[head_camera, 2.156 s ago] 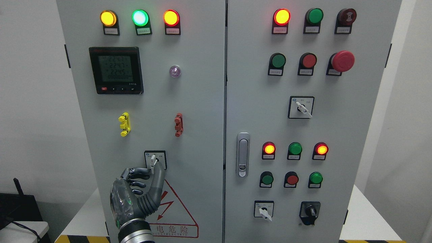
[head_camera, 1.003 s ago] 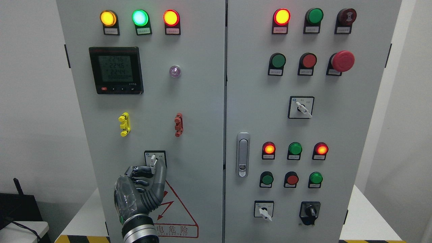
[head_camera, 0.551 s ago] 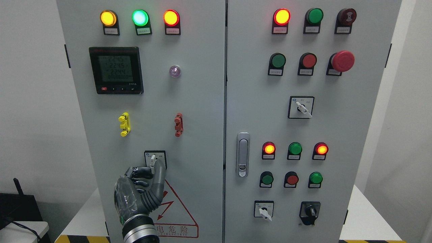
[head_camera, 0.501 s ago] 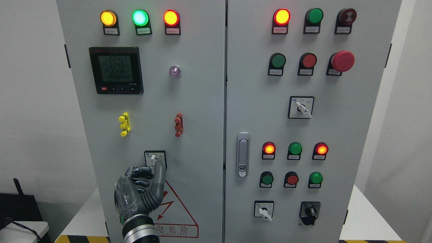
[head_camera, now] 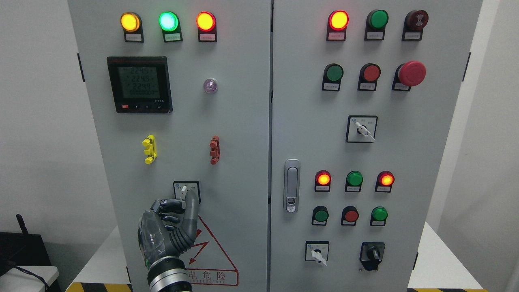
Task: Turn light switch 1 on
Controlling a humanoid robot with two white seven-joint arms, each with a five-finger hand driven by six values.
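Cabinet (head_camera: 227, 134), two doors, viewed head-on. Switch (head_camera: 185, 194), a small rotary selector on a square plate, sits low on the left door at about 6 o'clock from the door's centre, above the warning triangle (head_camera: 211, 251). Its pale lever hangs roughly toward 6 o'clock, tilted slightly.

Left hand (head_camera: 174, 221) rises from the bottom edge, arm entering left of middle. Thumb (head_camera: 192, 211) stands against the lever's 3 o'clock side; the curled fingers (head_camera: 167, 206) lie at its 9 o'clock side. The lever is thus pinched between them: the hand is clamped on the switch. Judgement: this opposed grip is chosen so that a wrist roll can turn the lever, not merely push it.

Right hand: not seen.

Lamps (head_camera: 168, 21) at 12 o'clock on the left door glow yellow, green and red. The meter (head_camera: 140, 84) is lit; digits are too blurred to read. The clear lamp (head_camera: 210, 85) at its 3 o'clock shows no glow. Judgement: if this is the light served, the turn is not yet made.

Risk, as judged: the lever is short and smooth, and the thumb could slip off under torque. The right door's controls are well apart and play no part
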